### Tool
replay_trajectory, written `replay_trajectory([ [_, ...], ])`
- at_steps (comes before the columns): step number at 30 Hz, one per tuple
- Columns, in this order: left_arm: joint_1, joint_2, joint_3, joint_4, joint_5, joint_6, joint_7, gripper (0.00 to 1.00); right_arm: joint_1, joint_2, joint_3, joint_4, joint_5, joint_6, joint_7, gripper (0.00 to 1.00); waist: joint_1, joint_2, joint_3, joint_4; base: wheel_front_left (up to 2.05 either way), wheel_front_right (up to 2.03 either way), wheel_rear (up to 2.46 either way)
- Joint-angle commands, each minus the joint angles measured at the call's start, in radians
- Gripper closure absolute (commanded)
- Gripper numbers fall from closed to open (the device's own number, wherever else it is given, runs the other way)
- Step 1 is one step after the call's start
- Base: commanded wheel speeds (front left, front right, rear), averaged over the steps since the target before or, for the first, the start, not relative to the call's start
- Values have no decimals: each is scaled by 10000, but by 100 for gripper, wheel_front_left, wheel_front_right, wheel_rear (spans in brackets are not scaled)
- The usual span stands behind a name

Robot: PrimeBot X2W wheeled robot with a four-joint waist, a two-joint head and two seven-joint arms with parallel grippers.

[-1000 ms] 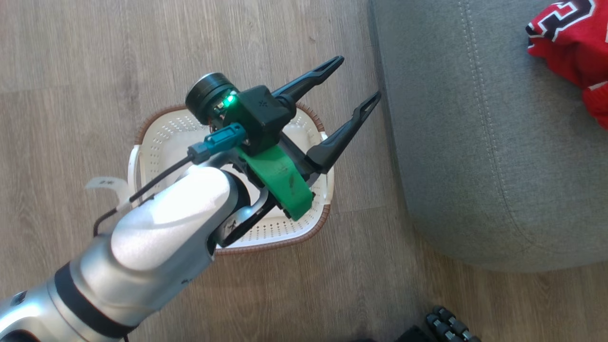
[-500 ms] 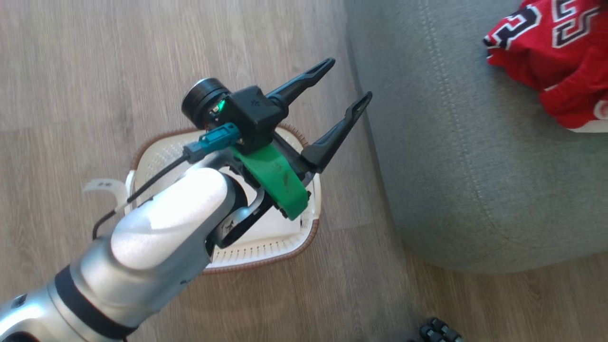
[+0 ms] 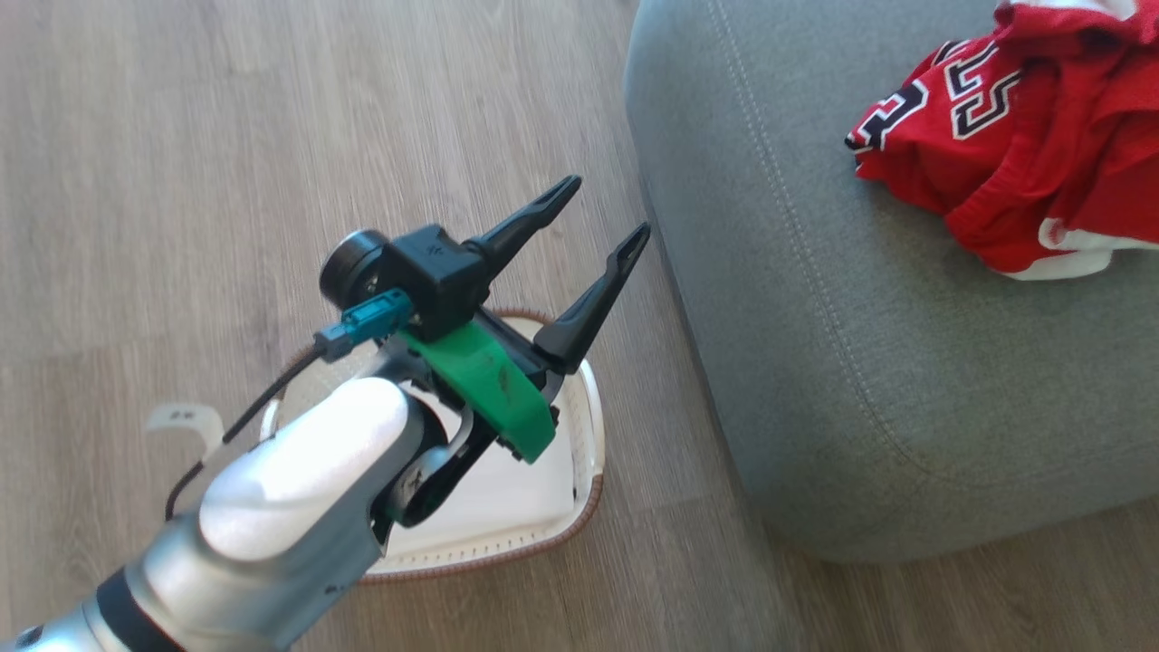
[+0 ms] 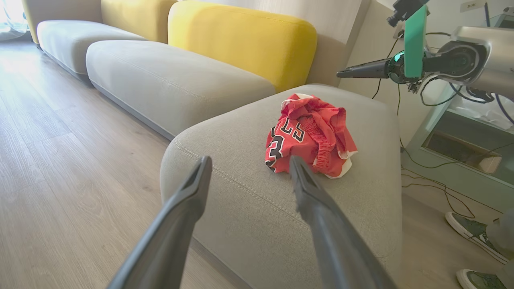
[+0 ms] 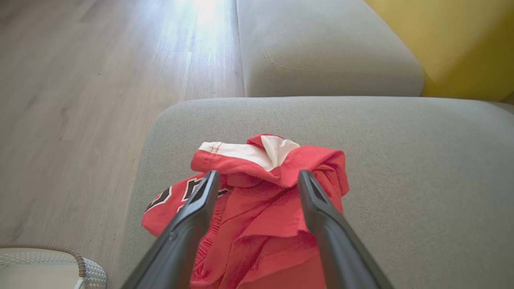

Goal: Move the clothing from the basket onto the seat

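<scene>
The red clothing [image 3: 1005, 172] with white trim lies crumpled on the grey-green seat [image 3: 860, 380], the jersey's black number facing up. In the left wrist view the clothing [image 4: 309, 136] sits mid-cushion on the seat [image 4: 361, 200]. My left gripper [image 3: 605, 208] is open and holds nothing, hanging over the far side of the white basket [image 3: 589, 426], fingers pointing at the seat. That basket's inside looks bare where my arm does not hide it. My right gripper [image 5: 259, 176] is open just above the clothing [image 5: 273, 224]. A corner of the basket [image 5: 80, 267] shows below it.
Wood floor [image 3: 272, 136] surrounds the basket. A white strip [image 3: 186, 418] hangs from my left arm's cable. More grey cushions [image 4: 168, 80] and a yellow backrest [image 4: 241, 44] extend beyond. Cables, a low shelf [image 4: 461, 148] and a person's shoes [image 4: 470, 224] stand right of the seat.
The head camera has turned, so the seat and clothing sit further left and lower in view, with more clothing showing. My left gripper stays open over the basket.
</scene>
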Motion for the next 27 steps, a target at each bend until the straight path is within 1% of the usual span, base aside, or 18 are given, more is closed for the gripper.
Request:
replay_trajectory([
  [1, -53, 265, 452, -361, -98, 142, -136, 0, 368, -450, -50, -672, 148, 69, -231, 0, 0, 0, -405, 74, 0, 0, 0],
  [4, 158, 330, 504, -403, -183, 255, -219, 0, 763, -540, -142, -1346, 191, 69, -495, 0, 0, 0, -704, 181, 0, 0, 0],
  [9, 482, 431, 595, -460, -327, 425, -346, 0, 1524, -497, -587, -2531, 40, 69, -976, 0, 0, 0, -1171, 454, 0, 0, 0],
  [10, 482, 431, 595, -460, -327, 425, -346, 0, 1524, -497, -587, -2531, 40, 69, -976, 0, 0, 0, -1171, 454, 0, 0, 0],
  [15, 795, 576, 742, -492, -487, 610, -461, 0, 2508, -284, -1206, -3738, -208, 69, -1214, 0, 0, 0, -1563, 727, 0, 0, 0],
  [19, 1049, 779, 994, -508, -658, 787, -591, 0, 3309, 154, -1838, -4602, -485, 69, -1436, 0, 0, 0, -1812, 895, 0, 0, 0],
  [27, 1573, 1313, 1599, -546, -949, 1141, -850, 0, 4952, 1359, -3276, -6001, -1171, 69, -2134, 0, 0, 0, -2212, 1201, 0, 0, 0],
])
